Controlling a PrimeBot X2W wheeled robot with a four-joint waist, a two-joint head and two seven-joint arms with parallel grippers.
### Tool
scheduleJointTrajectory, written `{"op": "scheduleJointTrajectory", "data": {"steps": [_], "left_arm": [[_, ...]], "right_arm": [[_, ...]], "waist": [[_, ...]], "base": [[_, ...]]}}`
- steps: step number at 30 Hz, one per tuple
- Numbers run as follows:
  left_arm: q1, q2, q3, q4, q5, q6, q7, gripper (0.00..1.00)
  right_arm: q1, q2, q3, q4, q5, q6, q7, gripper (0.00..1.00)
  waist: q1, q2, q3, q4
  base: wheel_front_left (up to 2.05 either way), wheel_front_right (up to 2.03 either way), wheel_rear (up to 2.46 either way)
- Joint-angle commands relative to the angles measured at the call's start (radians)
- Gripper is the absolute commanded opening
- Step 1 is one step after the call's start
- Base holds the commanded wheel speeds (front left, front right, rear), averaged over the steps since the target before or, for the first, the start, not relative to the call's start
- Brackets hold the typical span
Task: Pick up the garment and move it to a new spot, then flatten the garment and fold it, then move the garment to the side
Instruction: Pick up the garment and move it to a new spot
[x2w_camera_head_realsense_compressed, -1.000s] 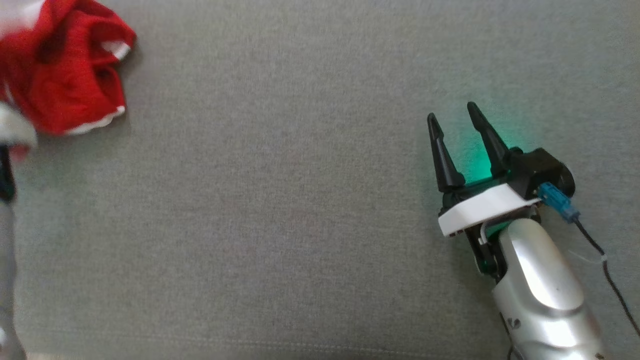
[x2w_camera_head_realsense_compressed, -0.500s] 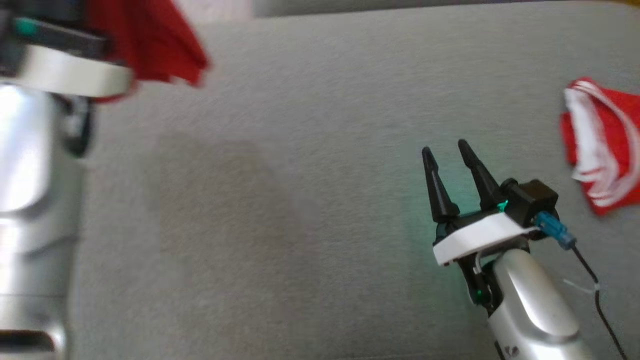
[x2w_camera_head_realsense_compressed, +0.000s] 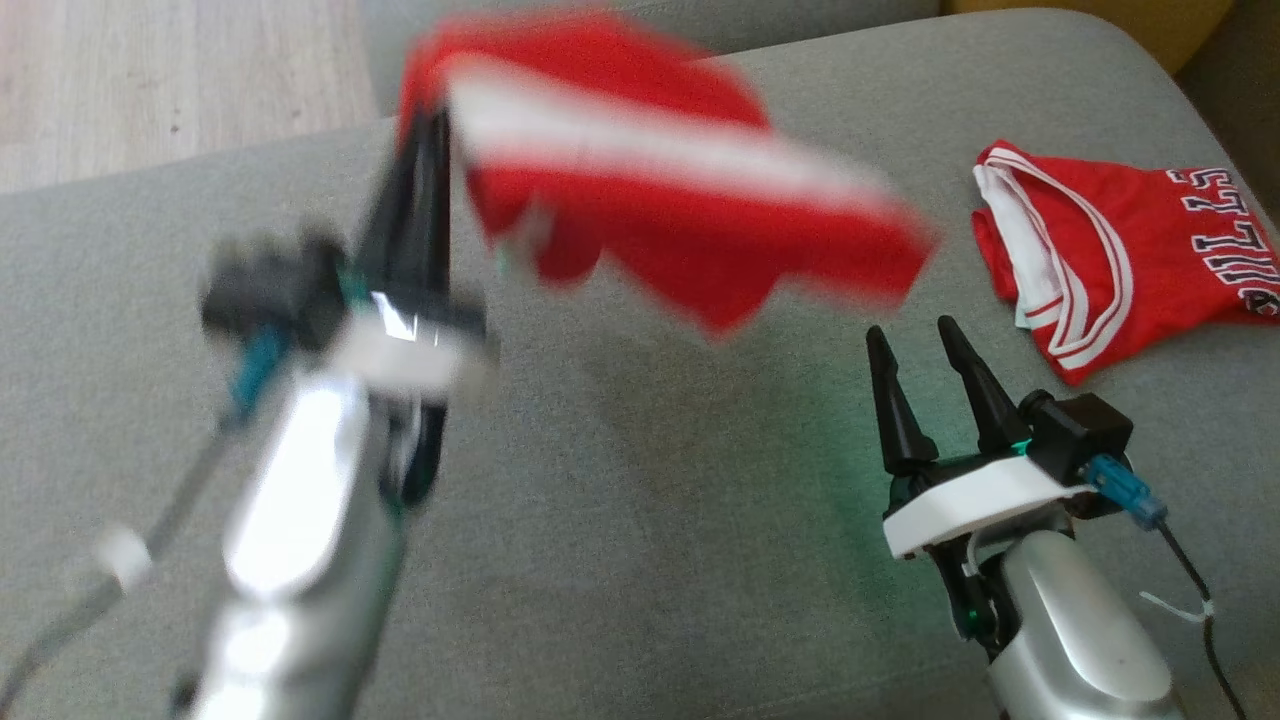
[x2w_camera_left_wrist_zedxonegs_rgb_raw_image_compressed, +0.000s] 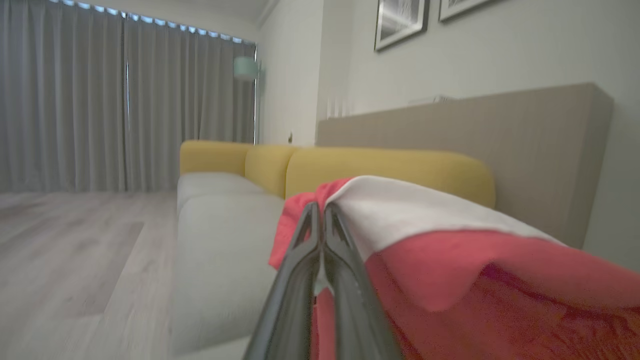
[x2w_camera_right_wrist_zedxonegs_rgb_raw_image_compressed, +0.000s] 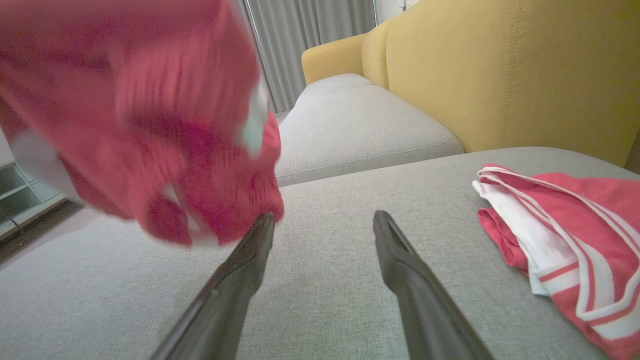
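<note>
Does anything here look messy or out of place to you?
Nothing is spilled or broken. The left gripper holds a red garment in the air, bunched rather than flat. A second red jersey lies folded on the grey cushion, to the right of the open right gripper.

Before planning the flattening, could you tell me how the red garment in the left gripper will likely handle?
Probably floppy: the red garment drapes limply from the left gripper. Likely light, since one pinched edge carries it. It may land crumpled.
</note>
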Motion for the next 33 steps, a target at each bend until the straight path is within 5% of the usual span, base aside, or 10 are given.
{"op": "scheduleJointTrajectory", "data": {"steps": [1, 2, 3, 11, 18, 33], "left_arm": [[0.024, 0.023, 0.042, -0.007, 0.014, 0.007, -0.004, 0.36], [0.069, 0.02, 0.053, 0.003, 0.024, 0.017, -0.004, 0.63], [0.118, 0.02, 0.063, 0.024, 0.035, 0.027, -0.004, 1.0], [0.378, 0.036, 0.189, 0.125, 0.1, 0.08, -0.004, 1.0], [0.517, 0.003, 0.289, 0.016, 0.162, 0.113, -0.004, 1.0], [0.624, -0.036, 0.352, -0.036, 0.202, 0.097, -0.004, 1.0]], "right_arm": [[-0.016, 0.005, 0.019, -0.033, 0.002, 0.004, -0.005, 1.0], [-0.015, 0.005, 0.018, -0.032, -0.001, 0.004, -0.005, 1.0], [-0.013, 0.005, 0.017, -0.03, -0.004, 0.004, -0.005, 1.0], [0.014, 0.005, -0.001, -0.02, -0.025, 0.004, -0.005, 1.0], [0.058, 0.005, 0.008, -0.037, -0.023, 0.004, -0.005, 1.0], [0.141, 0.005, 0.009, -0.004, -0.045, 0.004, -0.005, 1.0]], "waist": [[0.0001, 0.0, 0.004, 0.004], [0.0001, 0.0, 0.006, 0.008], [0.0001, 0.0, 0.007, 0.013], [0.0001, 0.0, -0.022, 0.072], [0.0001, 0.0, -0.09, 0.119], [0.0001, 0.0, -0.126, 0.131]], "base": [[0.0, 0.0, 0.0], [0.0, 0.0, 0.0], [0.0, 0.0, 0.0], [0.0, 0.0, 0.0], [0.0, 0.0, 0.0], [0.0, 0.0, 0.0]]}}
